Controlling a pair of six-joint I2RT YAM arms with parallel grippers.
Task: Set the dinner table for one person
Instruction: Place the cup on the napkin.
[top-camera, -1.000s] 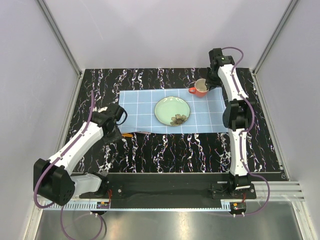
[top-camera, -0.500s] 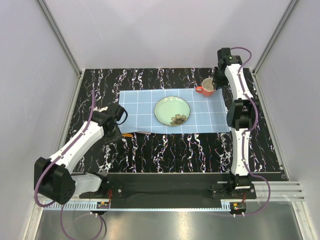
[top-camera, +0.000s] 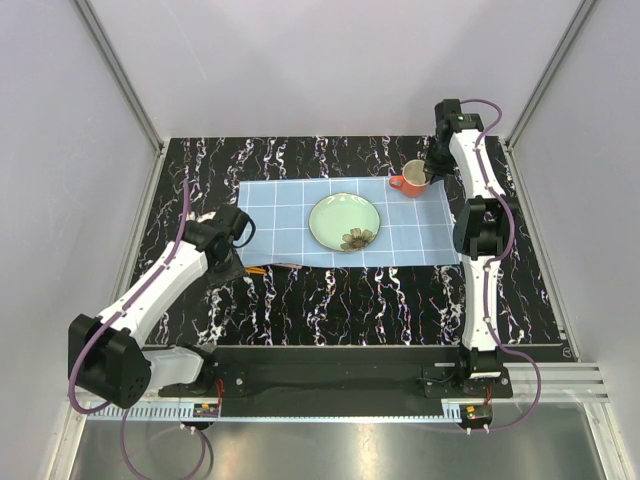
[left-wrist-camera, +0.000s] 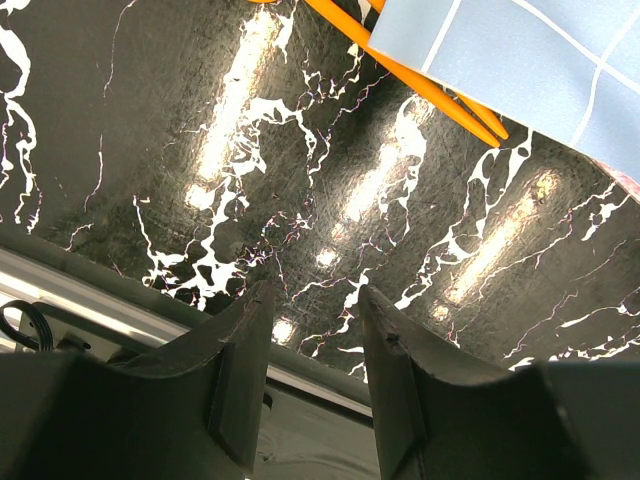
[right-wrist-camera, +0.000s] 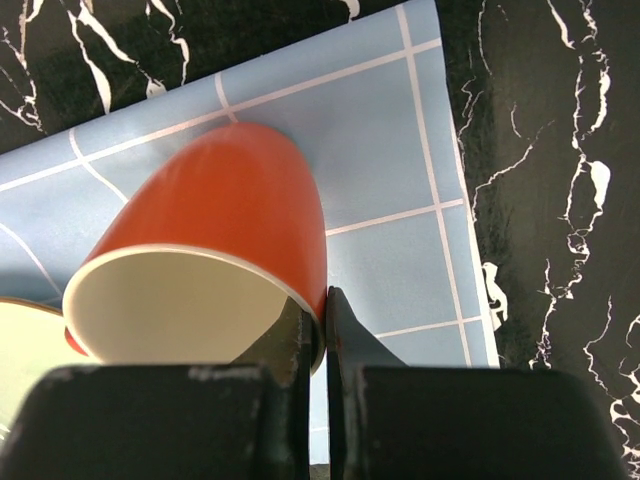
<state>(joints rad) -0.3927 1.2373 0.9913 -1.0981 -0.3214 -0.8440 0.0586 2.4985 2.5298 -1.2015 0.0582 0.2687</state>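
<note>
The dinner table (top-camera: 330, 300) is glossy black with white veins. A light blue gridded placemat (top-camera: 285, 215) lies on it, with a pale green plate (top-camera: 344, 220) at its middle. My right gripper (top-camera: 428, 172) is shut on the rim of a red cup (top-camera: 412, 176) with a cream inside, tilted over the mat's far right corner. In the right wrist view one finger is inside the cup (right-wrist-camera: 230, 210) and one outside, at the gripper (right-wrist-camera: 326, 300). My left gripper (left-wrist-camera: 315, 295) stands open and empty above bare tabletop, near an orange utensil (left-wrist-camera: 420, 85) lying partly under the mat's near left edge.
The orange utensil (top-camera: 258, 270) sticks out left of the mat's near corner, just beside my left gripper (top-camera: 232, 268). Grey walls and metal rails close in the table on three sides. The right arm's elbow (top-camera: 478, 228) hangs over the mat's right edge.
My right gripper has carried the red cup to the right, toward the mat's far right corner; most of that shift came early. The left arm has not moved.
</note>
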